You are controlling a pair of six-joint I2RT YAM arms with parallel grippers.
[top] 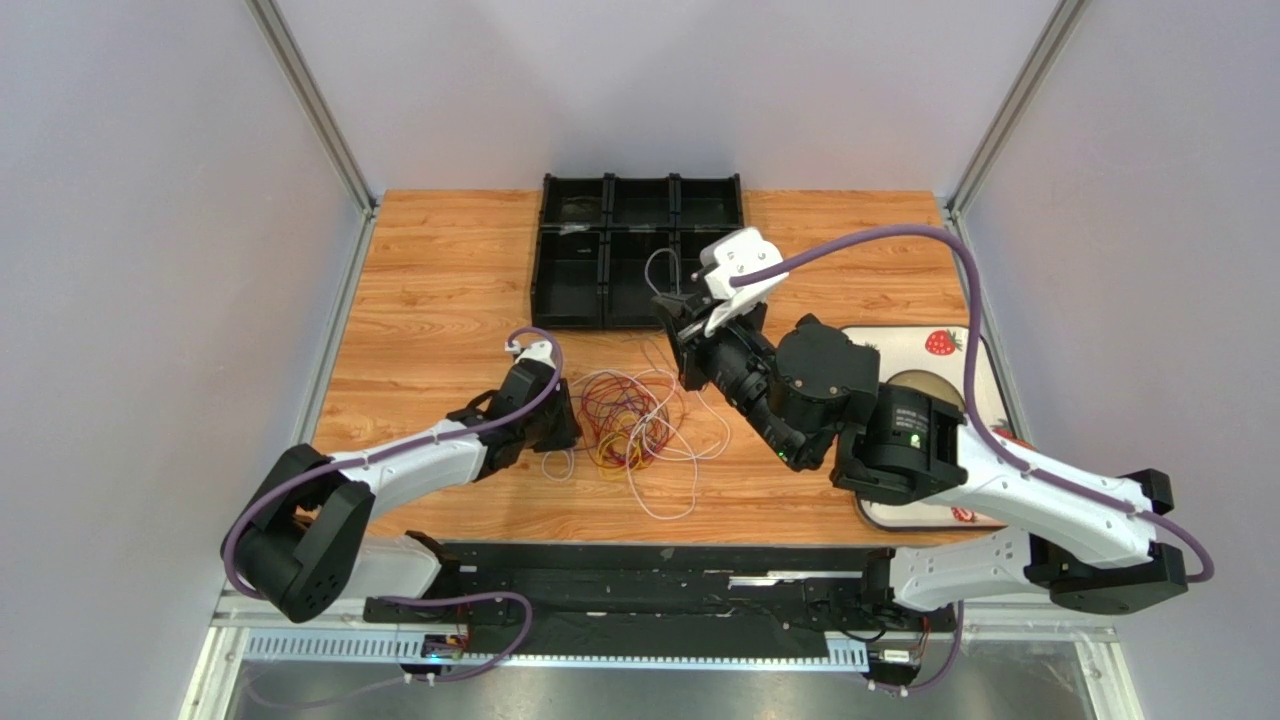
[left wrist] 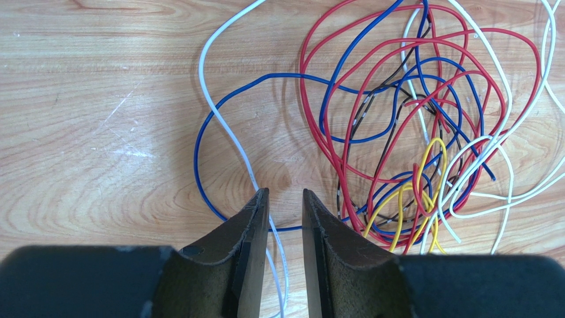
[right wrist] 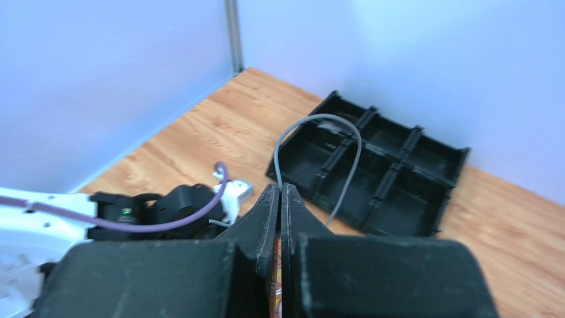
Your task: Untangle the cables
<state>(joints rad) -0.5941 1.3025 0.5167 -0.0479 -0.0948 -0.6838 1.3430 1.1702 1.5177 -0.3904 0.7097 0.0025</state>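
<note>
Pinching a white cable (right wrist: pixel 321 116) between fully closed jaws, the right gripper (right wrist: pixel 280 189) is raised off the surface (top: pixel 436 285). The cable arches up out of its fingertips in a thin loop and drops back down in front of a black compartment tray (right wrist: pixel 398 159). In the wrist view a bit of red and orange shows low in the seam between its fingers, too blurred to make out. The left gripper (left wrist: pixel 285 193) sits low over the wood with its jaws only narrowly parted. A white strand (left wrist: pixel 202 66) runs straight into the gap between them and on under the gripper. Whether it is being squeezed cannot be told, since the gap looks wider than the strand. A blue cable (left wrist: pixel 197 152) curves around just beside the left finger and passes beneath both. Beyond the fingertips lies the rest of the cables (top: pixel 624 420), a loose heap of overlapping red, blue, yellow, dark and white loops. They lie flat near the middle of the surface, between the two grippers and on the near side of the tray. A mat with strawberry prints (top: pixel 939 342) lies at the right edge, partly under the right arm.
</note>
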